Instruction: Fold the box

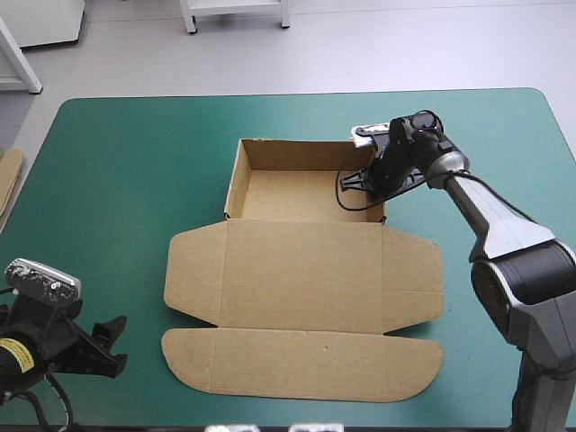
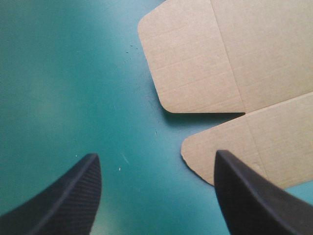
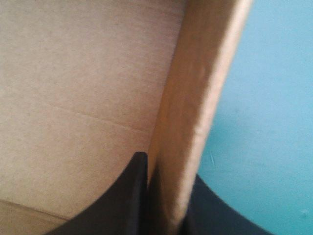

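The brown box (image 1: 301, 270) lies mid-table as an open tray with raised walls at the far side and its lid (image 1: 301, 360) flat toward the near edge. My right gripper (image 1: 371, 180) is at the tray's right wall (image 3: 193, 112), shut on it, one black finger inside (image 3: 127, 196) and one outside. My left gripper (image 1: 112, 346) stands open well above the teal-green cover near the table's front left corner, nothing between its fingers; the lid's rounded flaps (image 2: 205, 58) lie just ahead of it.
An edge of more brown board (image 1: 7, 180) shows at the table's left edge. Bare teal-green cover (image 1: 117, 180) stretches left of the box and beyond its right side.
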